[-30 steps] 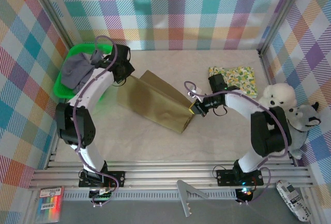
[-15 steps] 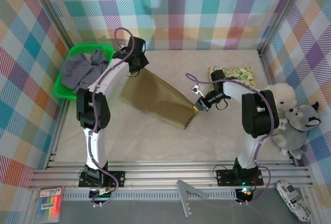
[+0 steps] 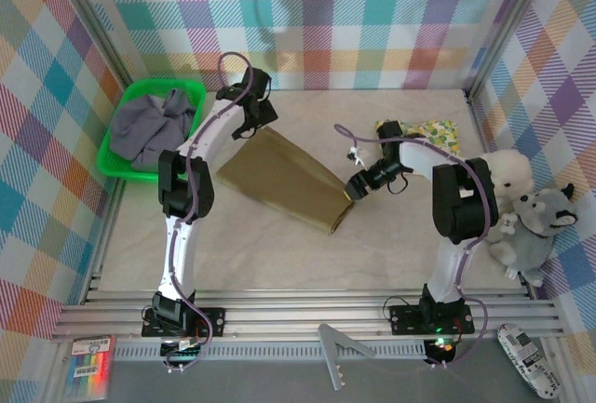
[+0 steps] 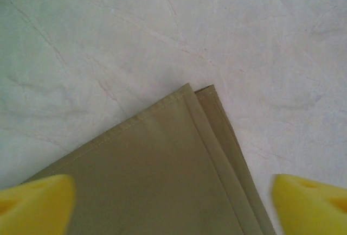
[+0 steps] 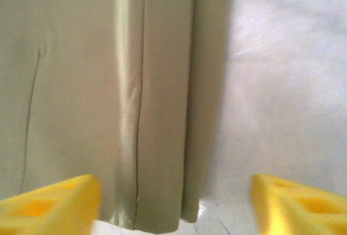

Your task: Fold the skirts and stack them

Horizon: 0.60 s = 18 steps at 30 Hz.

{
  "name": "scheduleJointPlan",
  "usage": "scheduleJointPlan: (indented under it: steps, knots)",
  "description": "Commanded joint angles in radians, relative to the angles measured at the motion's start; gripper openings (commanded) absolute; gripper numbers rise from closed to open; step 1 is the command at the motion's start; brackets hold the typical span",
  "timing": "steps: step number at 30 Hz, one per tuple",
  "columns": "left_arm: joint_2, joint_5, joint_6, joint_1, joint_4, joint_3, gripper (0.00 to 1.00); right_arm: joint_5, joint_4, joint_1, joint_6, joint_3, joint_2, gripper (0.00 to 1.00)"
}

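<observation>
The olive-brown skirt [image 3: 284, 178] lies folded flat across the middle of the table. My left gripper [image 3: 258, 124] hovers over its far corner, jaws open; in the left wrist view the layered corner of the skirt [image 4: 162, 170] lies between the yellow fingertips [image 4: 35, 205], untouched. My right gripper [image 3: 353, 189] stands open at the skirt's right end, and its wrist view has the folded edge [image 5: 157, 110] between the spread fingertips [image 5: 298, 202]. The folded floral skirt [image 3: 430, 131] lies at the back right, partly behind the right arm. The grey-lavender skirt [image 3: 149, 128] is bunched in the basket.
The green plastic basket [image 3: 119, 169] stands at the back left against the wall. A white plush [image 3: 507, 172] and a grey plush [image 3: 545, 221] sit at the right edge. Bare tabletop [image 3: 279, 259] stretches in front of the olive skirt.
Both grippers have gone from shut to open and let go of the olive skirt. The left arm shifted a little by the skirt's far corner, and the skirt now lies flatter.
</observation>
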State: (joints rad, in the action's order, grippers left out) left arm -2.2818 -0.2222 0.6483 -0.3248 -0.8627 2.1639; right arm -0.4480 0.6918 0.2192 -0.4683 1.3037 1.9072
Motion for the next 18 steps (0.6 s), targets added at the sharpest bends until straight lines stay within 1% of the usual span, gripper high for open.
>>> scheduleJointPlan:
  steps: [1, 2, 4, 5, 7, 9, 11, 14, 16, 18]
  knots:
    - [0.137, 0.056, -0.024, 0.000, -0.022, -0.107, 1.00, -0.027, -0.032, 0.007, 0.289, 0.009, -0.161, 0.99]
    - [0.180, 0.093, -0.027, 0.000, 0.020, -0.180, 1.00, -0.027, -0.084, 0.014, 0.337, -0.035, -0.206, 0.99]
    - [0.254, 0.193, -0.031, 0.000, 0.107, -0.313, 1.00, 0.001, -0.252, 0.049, 0.513, -0.155, -0.310, 0.99]
    - [0.266, 0.243, -0.038, 0.001, 0.133, -0.348, 1.00, -0.012, -0.332, 0.061, 0.596, -0.207, -0.346, 0.99]
    - [0.250, 0.354, -0.044, 0.006, 0.157, -0.378, 1.00, -0.016, -0.499, 0.098, 0.810, -0.313, -0.400, 0.99]
    - [0.202, 0.405, -0.045, 0.011, 0.153, -0.370, 1.00, 0.028, -0.628, 0.150, 1.006, -0.387, -0.425, 0.99]
    - [0.158, 0.454, -0.032, 0.023, 0.162, -0.362, 1.00, 0.063, -0.724, 0.216, 1.145, -0.433, -0.431, 0.99]
    - [0.105, 0.481, -0.033, 0.036, 0.224, -0.373, 1.00, 0.172, -0.752, 0.307, 1.273, -0.454, -0.417, 0.99]
    - [0.048, 0.489, -0.036, 0.043, 0.222, -0.351, 1.00, 0.169, -0.761, 0.327, 1.341, -0.455, -0.368, 0.99]
    - [0.013, 0.514, -0.029, 0.047, 0.224, -0.348, 1.00, 0.155, -0.738, 0.328, 1.375, -0.444, -0.309, 0.99]
